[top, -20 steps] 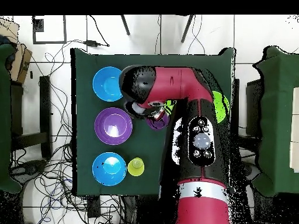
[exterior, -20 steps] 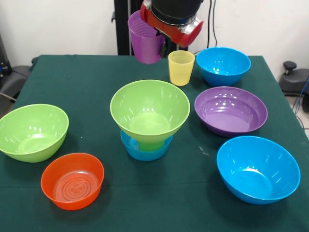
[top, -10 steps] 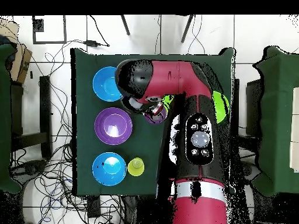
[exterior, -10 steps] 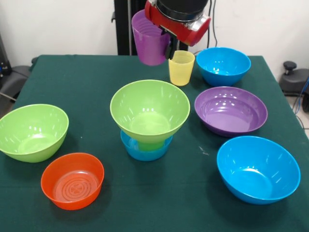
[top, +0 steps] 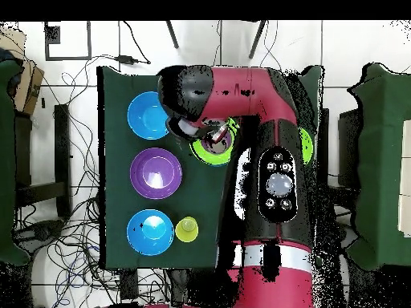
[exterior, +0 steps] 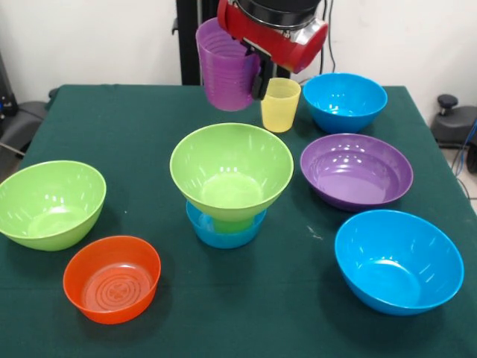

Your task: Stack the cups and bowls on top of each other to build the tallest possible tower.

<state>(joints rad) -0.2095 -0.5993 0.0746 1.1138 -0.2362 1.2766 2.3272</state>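
Observation:
My gripper (exterior: 252,73) is shut on the rim of the purple cup (exterior: 226,71) and holds it upright in the air, above and behind the tower. The tower is a small blue bowl (exterior: 223,233), a green cup (exterior: 232,223) standing in it, and a lime green bowl (exterior: 231,170) on top. In the overhead view the purple cup (top: 217,143) lies over this green bowl (top: 205,152), with the gripper (top: 210,136) beside it. The yellow cup (exterior: 280,104) stands on the table behind the tower.
A blue bowl (exterior: 344,101) sits at the back right, with a wide purple bowl (exterior: 356,171) and another blue bowl (exterior: 397,259) in front of it. On the left are a lime green bowl (exterior: 51,203) and a small orange bowl (exterior: 112,277).
The arm has carried the purple cup away from its base until it is over the stacked green bowl. The cup hangs slightly lower in the front view. Nothing on the table moved.

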